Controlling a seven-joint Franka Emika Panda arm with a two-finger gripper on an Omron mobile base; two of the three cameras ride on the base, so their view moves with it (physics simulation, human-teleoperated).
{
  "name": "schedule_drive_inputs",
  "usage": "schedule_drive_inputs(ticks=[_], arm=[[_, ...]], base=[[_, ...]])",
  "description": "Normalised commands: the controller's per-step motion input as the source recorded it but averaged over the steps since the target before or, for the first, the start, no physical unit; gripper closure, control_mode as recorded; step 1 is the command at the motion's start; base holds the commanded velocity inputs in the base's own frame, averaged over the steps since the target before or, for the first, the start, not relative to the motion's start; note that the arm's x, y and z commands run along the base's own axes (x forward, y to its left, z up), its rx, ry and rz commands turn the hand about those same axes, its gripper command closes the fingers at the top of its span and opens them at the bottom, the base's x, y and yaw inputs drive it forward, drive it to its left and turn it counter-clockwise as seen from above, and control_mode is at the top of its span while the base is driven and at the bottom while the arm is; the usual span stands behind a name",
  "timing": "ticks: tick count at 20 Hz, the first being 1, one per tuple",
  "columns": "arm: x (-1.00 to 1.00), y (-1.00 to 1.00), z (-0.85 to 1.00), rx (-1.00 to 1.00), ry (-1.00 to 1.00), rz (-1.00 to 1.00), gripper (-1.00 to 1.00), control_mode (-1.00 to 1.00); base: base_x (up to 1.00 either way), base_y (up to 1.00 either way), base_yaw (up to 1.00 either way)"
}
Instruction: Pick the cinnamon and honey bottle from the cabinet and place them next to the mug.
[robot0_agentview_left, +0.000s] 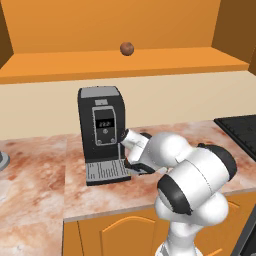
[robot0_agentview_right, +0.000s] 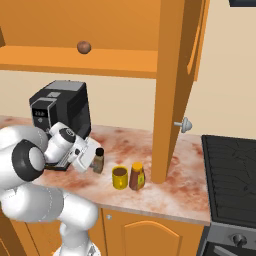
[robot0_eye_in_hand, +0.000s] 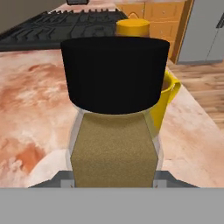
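Hidden from you: the white arm is covering the hand in the left base view, so you are getting no look at the jar or the mug there; the fingertips themselves are hard to make out in every view.
Hand: you are holding it clamped on the cinnamon, the jar filling the middle of the hand view with its black cap toward the camera.
Cinnamon: it is standing upright low over the marbled surface, just left of the mug in the right base view; whether its base is touching the surface you cannot tell.
Mug: it is sitting on the surface, peeking out yellow behind the jar in the hand view.
Honey bottle: it is standing right beside the mug, on its far side from the jar; its cap is showing above the black cap.
Cabinet: its shelf is carrying a round brown ball.
Around you: the coffee machine is standing just behind the arm; the open cabinet door is hanging close beside the honey bottle; the stove is lying at the right.
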Motion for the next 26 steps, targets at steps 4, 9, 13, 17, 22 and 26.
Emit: schedule_drive_inputs(ticks=[4, 9, 13, 17, 22, 26], arm=[[-0.48, 0.0, -0.04, 0.0, 0.0, -0.05, 1.0, -1.0], [-0.6, 0.0, -0.1, 0.0, -0.01, -0.02, 1.0, -1.0], [-0.51, -0.09, -0.02, 0.0, -0.07, -0.01, 1.0, -1.0], [-0.03, -0.19, -0.01, -0.04, -0.02, 0.0, 1.0, -1.0], [0.0, -0.13, 0.0, -0.08, 0.0, 0.0, 1.0, -1.0], [0.0, 0.03, 0.0, -0.07, 0.0, 0.0, 1.0, -1.0]], base=[[0.0, 0.0, 0.0], [0.0, 0.0, 0.0], [0.0, 0.0, 0.0], [0.0, 0.0, 0.0], [0.0, 0.0, 0.0], [0.0, 0.0, 0.0]])
